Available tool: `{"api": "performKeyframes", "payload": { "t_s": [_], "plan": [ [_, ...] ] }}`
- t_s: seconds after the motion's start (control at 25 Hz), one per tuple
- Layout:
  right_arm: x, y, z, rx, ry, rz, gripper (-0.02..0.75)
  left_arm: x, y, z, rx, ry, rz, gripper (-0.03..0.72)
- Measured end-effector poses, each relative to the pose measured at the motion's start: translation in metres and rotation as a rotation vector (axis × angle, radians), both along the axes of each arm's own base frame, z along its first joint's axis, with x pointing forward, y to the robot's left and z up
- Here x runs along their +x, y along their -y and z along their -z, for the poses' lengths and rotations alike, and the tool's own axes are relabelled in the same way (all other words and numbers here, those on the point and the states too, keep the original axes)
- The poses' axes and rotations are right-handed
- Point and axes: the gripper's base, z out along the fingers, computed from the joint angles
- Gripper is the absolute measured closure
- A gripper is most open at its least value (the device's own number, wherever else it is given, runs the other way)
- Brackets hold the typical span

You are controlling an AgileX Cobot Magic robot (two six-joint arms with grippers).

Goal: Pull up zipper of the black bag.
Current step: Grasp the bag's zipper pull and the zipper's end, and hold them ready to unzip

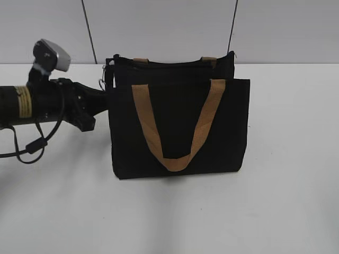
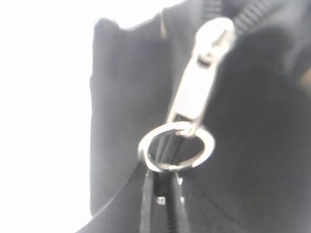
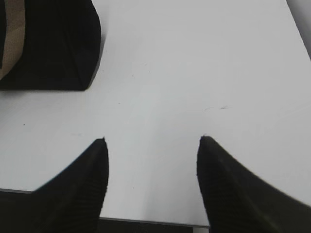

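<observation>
A: Reaching in level from the left of the exterior view, the left arm lies almost flat above the tabletop (image 1: 286, 211), its wrist camera (image 1: 50, 54) riding on top and a cable looping below.

B: And the left hand (image 1: 109, 79)?

A: It meets the upper left corner of the black bag (image 1: 180, 143) and is hidden against the black fabric there. It is closed; whether it is holding something, I cannot tell.

B: What does its own camera give?

A: Very close and blurred: the zipper (image 2: 199, 80), a silver-grey pull tab, slanting down to a metal ring (image 2: 176, 147), with the zip line running on below. The closed fingers show dark at the bottom.

B: Where does the bag stand?

A: Upright at the middle of the tabletop, front panel towards the exterior camera. One tan handle (image 1: 177, 127) hangs down over the front; the other peeks above the top edge behind.

B: The right arm?

A: Not in the exterior view. Its camera looks down on the right hand (image 3: 152, 160), spread wide and holding nothing, fingertips (image 3: 97, 150) over bare tabletop, well apart from the bag's corner at the upper left.
</observation>
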Motion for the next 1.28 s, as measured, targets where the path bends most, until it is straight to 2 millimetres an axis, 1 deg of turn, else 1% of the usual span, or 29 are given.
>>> {"api": "performKeyframes", "payload": {
  "t_s": [0.2,0.36,0.48,0.6,0.76,1.28],
  "plan": [
    [0.000,0.000,0.000,0.000,0.000,0.000,0.287,-0.018,-0.009,-0.047,-0.010,0.044,-0.078,0.659],
    [0.000,0.000,0.000,0.000,0.000,0.000,0.287,-0.028,-0.012,-0.077,-0.039,0.081,-0.106,0.659],
    [0.000,0.000,0.000,0.000,0.000,0.000,0.287,-0.035,-0.013,-0.092,-0.051,0.118,-0.101,0.659],
    [0.000,0.000,0.000,0.000,0.000,0.000,0.287,-0.041,-0.013,-0.101,-0.037,0.142,-0.075,0.659],
    [0.000,0.000,0.000,0.000,0.000,0.000,0.287,-0.047,-0.012,-0.103,0.002,0.161,-0.033,0.659],
    [0.000,0.000,0.000,0.001,0.000,-0.001,0.287,-0.047,-0.012,-0.103,0.008,0.161,-0.033,0.659]
  ]
}}
